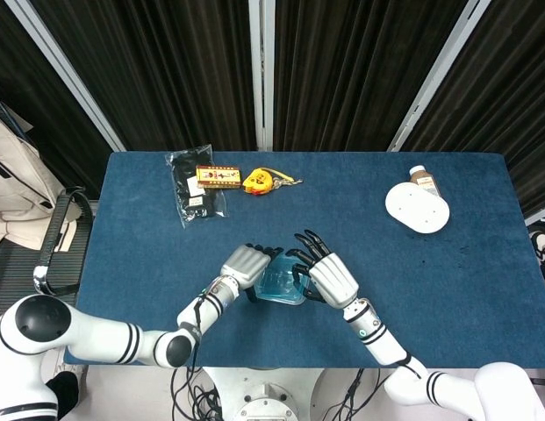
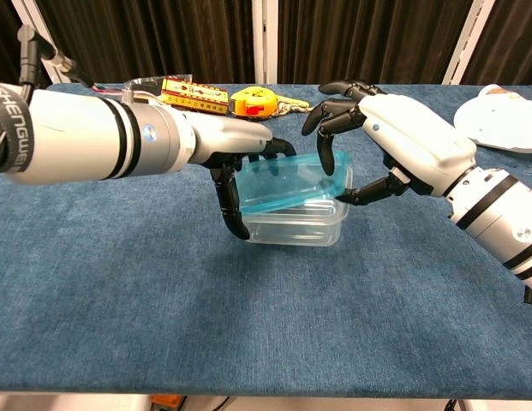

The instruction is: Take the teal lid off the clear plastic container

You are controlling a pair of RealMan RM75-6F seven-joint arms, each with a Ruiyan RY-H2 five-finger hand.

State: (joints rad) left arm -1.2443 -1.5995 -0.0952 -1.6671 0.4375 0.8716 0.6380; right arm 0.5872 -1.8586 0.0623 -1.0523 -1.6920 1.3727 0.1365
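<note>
The clear plastic container [image 2: 291, 228] stands on the blue table [image 2: 248, 325] near its front edge, also seen from above as the container [image 1: 279, 286]. Its teal lid [image 2: 287, 181] sits on top at a tilt, its right end raised. My left hand [image 2: 227, 141] grips the container's left end, dark fingers wrapped down its side. My right hand [image 2: 403, 133] pinches the lid's right end, fingers over the top and thumb under the edge. In the head view the left hand [image 1: 246, 263] and right hand [image 1: 332, 276] flank the container.
At the back left lie a black pouch [image 1: 193, 193], a red and yellow box [image 1: 218, 176] and a yellow tape measure [image 1: 259, 181]. A white plate [image 1: 417, 209] and a small brown bottle [image 1: 421, 178] sit at the back right.
</note>
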